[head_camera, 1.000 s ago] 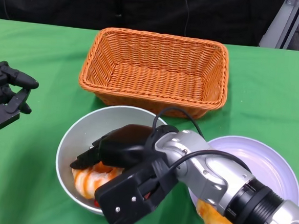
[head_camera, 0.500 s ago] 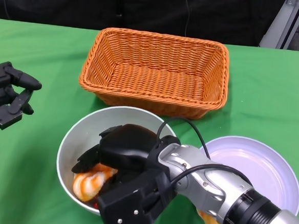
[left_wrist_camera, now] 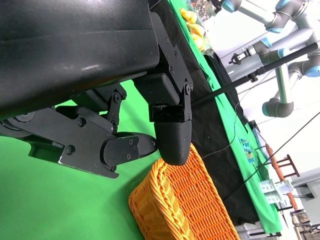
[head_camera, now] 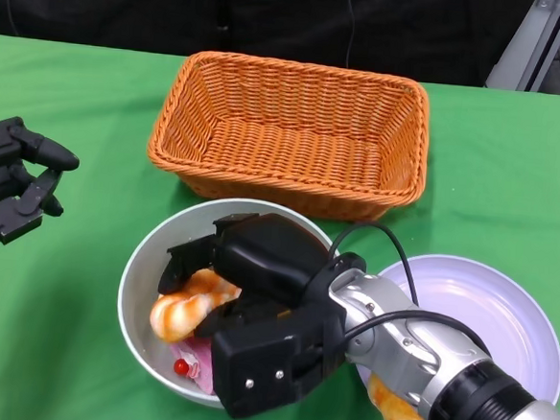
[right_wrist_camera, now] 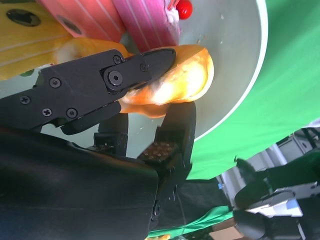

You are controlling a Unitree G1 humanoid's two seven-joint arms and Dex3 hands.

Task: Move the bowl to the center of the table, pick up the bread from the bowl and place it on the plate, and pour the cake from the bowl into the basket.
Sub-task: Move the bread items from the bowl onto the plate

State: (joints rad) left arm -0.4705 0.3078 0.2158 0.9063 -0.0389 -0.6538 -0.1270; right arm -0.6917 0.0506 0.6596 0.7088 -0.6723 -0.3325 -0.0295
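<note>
The grey bowl (head_camera: 147,258) stands on the green cloth in front of the orange basket (head_camera: 295,134). My right hand (head_camera: 257,261) reaches into the bowl and pinches the orange-and-white bread (head_camera: 189,302). In the right wrist view the fingers (right_wrist_camera: 150,62) clamp the bread (right_wrist_camera: 182,80) from both sides. A pink cake (head_camera: 195,366) with a red cherry lies in the bowl's near part, and the right wrist view shows this cake (right_wrist_camera: 140,20) too. The lavender plate (head_camera: 489,311) sits to the right. My left hand (head_camera: 12,191) hovers at the far left, holding nothing.
Another orange bread piece (head_camera: 402,418) lies by the plate's near edge, partly under my right forearm. The left wrist view shows my left hand's fingers (left_wrist_camera: 170,135) above the cloth with the basket (left_wrist_camera: 180,205) beyond. Black drapes bound the table's far side.
My right hand has closed around the bread and shifted it toward the bowl's middle, which uncovered the pink cake beneath. The left hand has stayed where it was.
</note>
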